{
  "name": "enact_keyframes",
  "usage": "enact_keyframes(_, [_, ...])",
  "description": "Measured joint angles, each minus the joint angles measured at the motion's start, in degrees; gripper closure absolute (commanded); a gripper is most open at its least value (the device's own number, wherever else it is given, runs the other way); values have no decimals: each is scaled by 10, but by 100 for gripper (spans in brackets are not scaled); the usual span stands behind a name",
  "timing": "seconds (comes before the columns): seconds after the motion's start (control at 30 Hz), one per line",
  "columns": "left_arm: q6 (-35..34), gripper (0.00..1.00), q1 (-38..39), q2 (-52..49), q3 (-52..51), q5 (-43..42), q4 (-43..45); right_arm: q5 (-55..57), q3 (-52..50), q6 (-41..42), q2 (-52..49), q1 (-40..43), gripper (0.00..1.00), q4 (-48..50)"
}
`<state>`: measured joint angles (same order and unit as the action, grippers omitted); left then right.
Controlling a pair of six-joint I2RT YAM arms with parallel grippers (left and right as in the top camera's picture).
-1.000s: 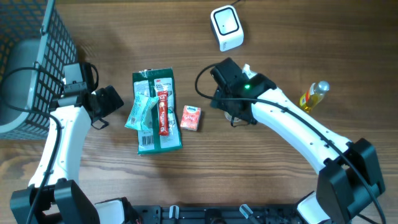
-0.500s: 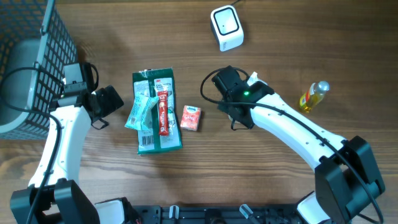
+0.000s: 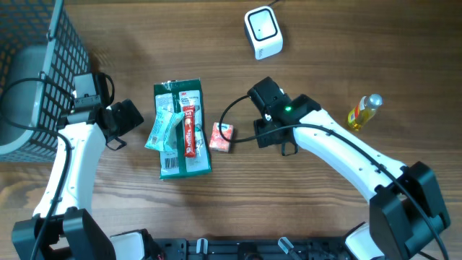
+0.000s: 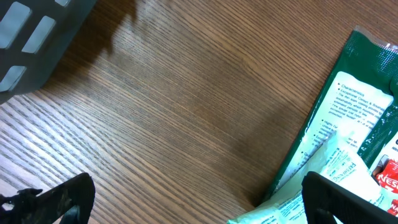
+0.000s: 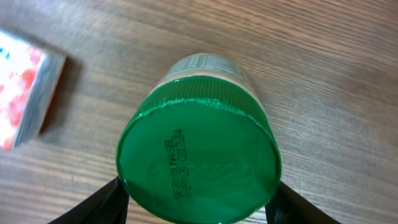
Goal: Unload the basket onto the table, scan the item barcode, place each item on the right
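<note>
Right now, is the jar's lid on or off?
On. In the right wrist view the green lid fully covers the top of the jar, its printed code facing the camera.

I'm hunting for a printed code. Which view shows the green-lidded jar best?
Right wrist: the green-lidded jar fills the frame, stamped lid facing the camera. Overhead hides it beneath the right arm; left wrist misses it.
</note>
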<state>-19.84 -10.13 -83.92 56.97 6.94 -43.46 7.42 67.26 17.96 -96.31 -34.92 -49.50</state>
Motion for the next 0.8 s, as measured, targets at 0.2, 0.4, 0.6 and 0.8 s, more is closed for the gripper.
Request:
enact_keyframes(0.2, [0,0,0,0,0,0,0,-27,-5,-66,43,3,50,-10])
enact_keyframes(0.4, [0,0,0,0,0,0,0,-30,-5,-80,83,7,47,-12])
enact_keyframes(0.6, [0,0,0,0,0,0,0,-75,-5,-128,81,7,43,2])
enact_keyframes(0.8, [0,0,0,0,0,0,0,-89,-5,-162,50,7,43,3])
